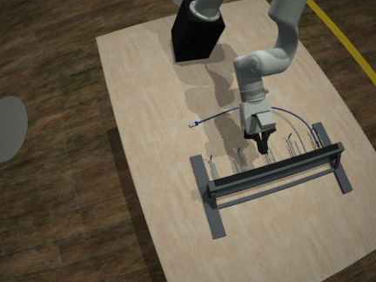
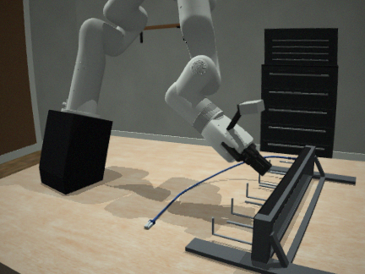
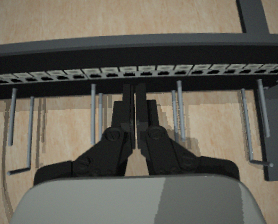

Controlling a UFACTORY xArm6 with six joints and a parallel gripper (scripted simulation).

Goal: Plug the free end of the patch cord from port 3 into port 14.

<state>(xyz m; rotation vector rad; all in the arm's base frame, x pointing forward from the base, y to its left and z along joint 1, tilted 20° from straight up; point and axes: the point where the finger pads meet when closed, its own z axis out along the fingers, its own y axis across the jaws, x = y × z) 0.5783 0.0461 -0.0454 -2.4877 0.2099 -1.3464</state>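
Blue patch cord (image 1: 218, 115) (image 2: 182, 193) runs in a long arc over the desk (image 1: 148, 111) (image 2: 127, 243) (image 3: 150, 20), one end reaching the rack (image 1: 278, 165) (image 2: 285, 184) (image 3: 150, 55) near the end of its port row. Its free plug (image 1: 192, 124) (image 2: 149, 224), pale and small, is out on the open side of the desk, well apart from the rack and out of any port. Whether its latch faces up is too small to tell.

The gripper (image 1: 263, 151) (image 2: 265, 170) (image 3: 135, 98) has its fingers pressed together with nothing between them. It slants down towards the port side of the rack, fingertips near the middle stretch of the row. Whether they touch the rack, I cannot tell. Seen from the wrist, the ports (image 3: 129, 71) run in a pale strip just beyond the fingertips; their numbers cannot be read. Thin metal wire guides (image 2: 232, 207) (image 3: 93, 112) stick out from the rack on both sides of the fingers.

Part of the cord is hidden by the gripper and wrist in the top and exterior views, so contact there cannot be judged. Dark grey feet (image 1: 208, 198) (image 2: 224, 252) carry the rack upright on the desk. The pale arm (image 1: 263, 65) (image 2: 198, 72) reaches over from its black pedestal (image 1: 196, 37) (image 2: 76, 150), and a black drawer cabinet (image 2: 299, 108) stands behind the desk
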